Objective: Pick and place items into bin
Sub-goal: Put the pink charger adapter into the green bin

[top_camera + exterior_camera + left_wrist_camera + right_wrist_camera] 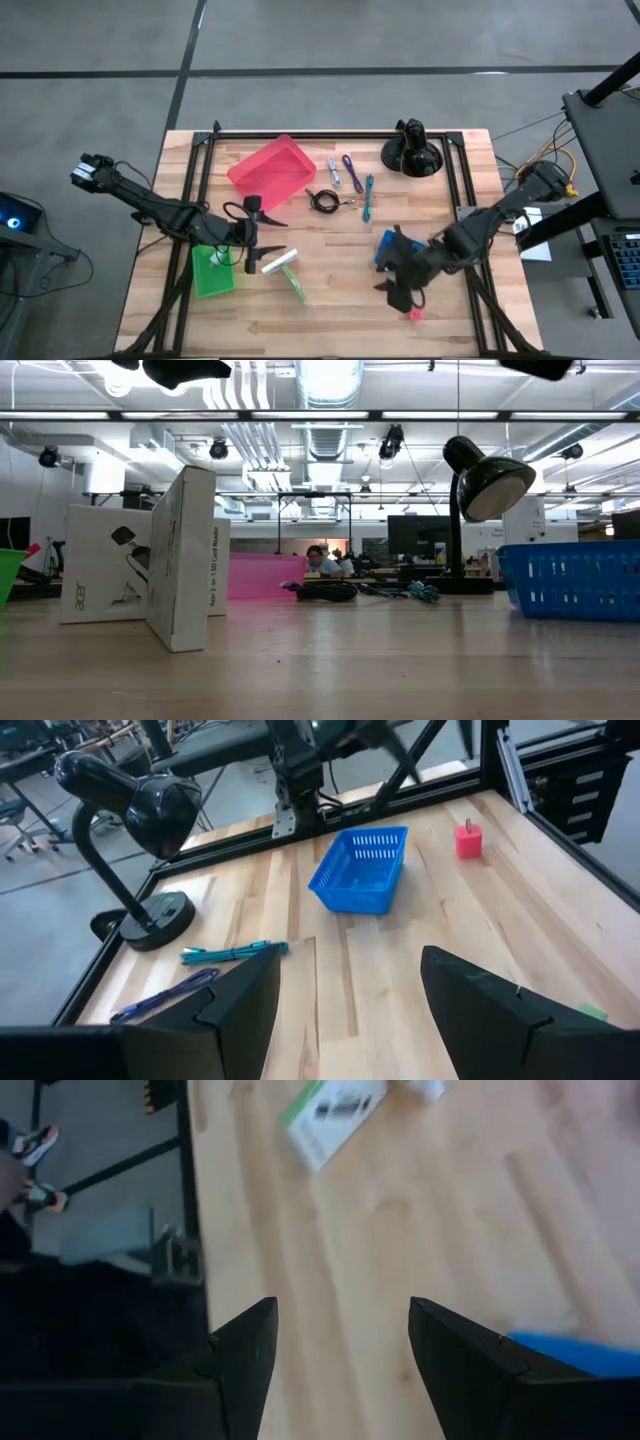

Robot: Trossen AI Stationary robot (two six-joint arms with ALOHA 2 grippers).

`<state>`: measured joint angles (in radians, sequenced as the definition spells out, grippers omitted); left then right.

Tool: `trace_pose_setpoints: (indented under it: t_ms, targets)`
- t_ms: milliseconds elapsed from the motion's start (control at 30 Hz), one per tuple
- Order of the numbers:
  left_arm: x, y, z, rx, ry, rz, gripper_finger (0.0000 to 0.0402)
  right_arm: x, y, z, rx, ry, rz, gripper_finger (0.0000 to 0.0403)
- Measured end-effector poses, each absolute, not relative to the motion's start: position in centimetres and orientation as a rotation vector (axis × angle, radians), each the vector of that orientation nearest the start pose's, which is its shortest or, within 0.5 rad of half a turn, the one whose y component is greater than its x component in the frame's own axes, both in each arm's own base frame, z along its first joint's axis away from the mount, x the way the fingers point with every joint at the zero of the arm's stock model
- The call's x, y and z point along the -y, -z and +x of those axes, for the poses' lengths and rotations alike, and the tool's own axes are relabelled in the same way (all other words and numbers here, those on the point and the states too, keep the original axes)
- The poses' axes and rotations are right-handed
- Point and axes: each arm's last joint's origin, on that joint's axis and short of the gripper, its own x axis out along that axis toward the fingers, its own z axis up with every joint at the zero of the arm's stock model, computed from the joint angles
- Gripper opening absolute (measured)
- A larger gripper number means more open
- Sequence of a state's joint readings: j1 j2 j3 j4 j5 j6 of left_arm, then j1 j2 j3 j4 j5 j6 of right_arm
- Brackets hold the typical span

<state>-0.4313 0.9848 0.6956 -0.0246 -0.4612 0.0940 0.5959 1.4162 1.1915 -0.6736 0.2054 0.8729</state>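
both grippers gape empty: left gripper point(250, 238) lower left by the green bin point(211, 270), right gripper point(404, 288) lower right beside the blue bin point(385, 245). coiled cable point(323, 201) lies mid-frame; approach it vertically, straddling the coil.

Grey concrete floor point(330, 35) surrounds the wooden table point(330, 300); overhead, ceiling ducts point(330, 435) and strip lights point(330, 378) (very bright) hang.
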Motion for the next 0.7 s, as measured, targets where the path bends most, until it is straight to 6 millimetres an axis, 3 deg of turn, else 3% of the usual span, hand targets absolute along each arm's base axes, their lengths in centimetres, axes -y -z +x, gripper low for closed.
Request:
trace_pose_setpoints:
  t_ms: [233, 700]
  targets:
    - [7.8, -28.1, 20.0, -0.301, -0.016, 0.237, 0.0226, -18.6, -28.2, 21.9, -0.990, -0.005, 0.486, 0.0212]
    - [7.8, -28.0, 20.0, -0.308, -0.016, 0.240, 0.0226, -21.6, -26.8, 18.2, -1.072, -0.075, 0.460, 0.0212]
